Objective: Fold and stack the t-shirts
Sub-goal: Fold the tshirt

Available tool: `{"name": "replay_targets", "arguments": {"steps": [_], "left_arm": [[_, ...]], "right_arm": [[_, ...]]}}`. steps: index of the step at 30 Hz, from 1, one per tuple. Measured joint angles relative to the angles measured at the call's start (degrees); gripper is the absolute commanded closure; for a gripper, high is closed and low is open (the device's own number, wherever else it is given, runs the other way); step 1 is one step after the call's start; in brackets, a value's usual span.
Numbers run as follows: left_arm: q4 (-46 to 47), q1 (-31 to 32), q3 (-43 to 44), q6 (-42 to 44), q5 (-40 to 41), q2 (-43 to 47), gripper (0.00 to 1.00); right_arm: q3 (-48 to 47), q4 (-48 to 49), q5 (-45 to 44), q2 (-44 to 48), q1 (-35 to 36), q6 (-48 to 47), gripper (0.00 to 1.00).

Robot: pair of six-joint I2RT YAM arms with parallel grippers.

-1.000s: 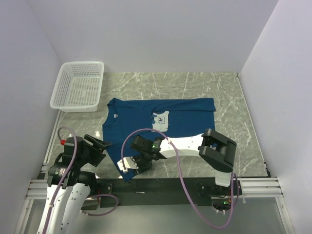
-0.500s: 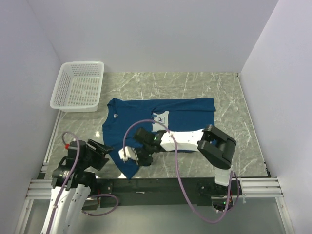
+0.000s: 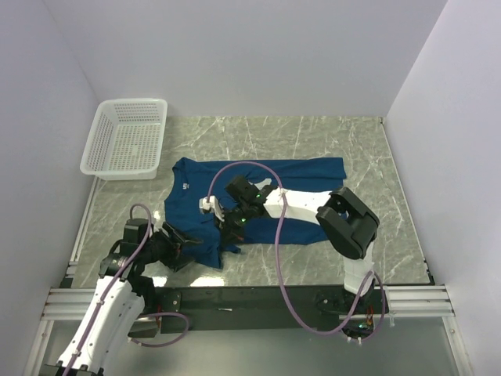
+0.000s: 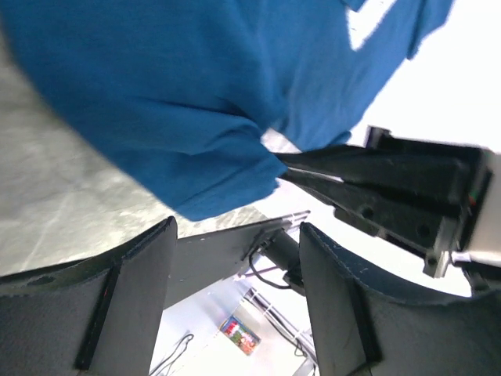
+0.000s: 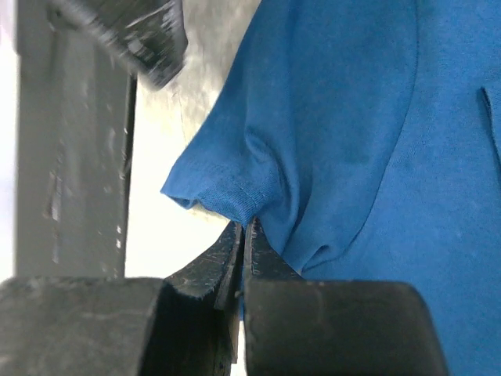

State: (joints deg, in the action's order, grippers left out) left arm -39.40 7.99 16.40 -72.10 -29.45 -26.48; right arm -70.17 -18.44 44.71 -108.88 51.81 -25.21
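matt, soft cloth t-shirt (image 3: 305, 174)

Top view: even, diffuse light, sharp, faint shadows on bench (image 3: 376, 157). Left wrist: white blowout upper right, t-shirt (image 4: 156, 94) soft. Right wrist: left pincer (image 5: 244, 231) defocused, glare lower left.

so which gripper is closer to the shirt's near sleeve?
Right. The right gripper has its fingers shut on the hem of the sleeve. The left gripper is open, just short of the sleeve and not touching it.
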Motion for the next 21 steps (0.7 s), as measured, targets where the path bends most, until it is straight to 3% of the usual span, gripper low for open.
{"name": "replay_targets", "arguments": {"steps": [16, 21], "left_arm": [[8.83, 0.72, -3.10, 1.44, -4.28, 9.35, 0.30], [8.26, 0.72, -2.40, 5.81, -4.15, 6.03, 0.40]], "right_arm": [[-0.15, 12.76, 7.91, -3.50, -6.19, 24.57, 1.00], [-0.15, 15.98, 8.48, -4.15, -7.52, 30.36, 1.00]]}}
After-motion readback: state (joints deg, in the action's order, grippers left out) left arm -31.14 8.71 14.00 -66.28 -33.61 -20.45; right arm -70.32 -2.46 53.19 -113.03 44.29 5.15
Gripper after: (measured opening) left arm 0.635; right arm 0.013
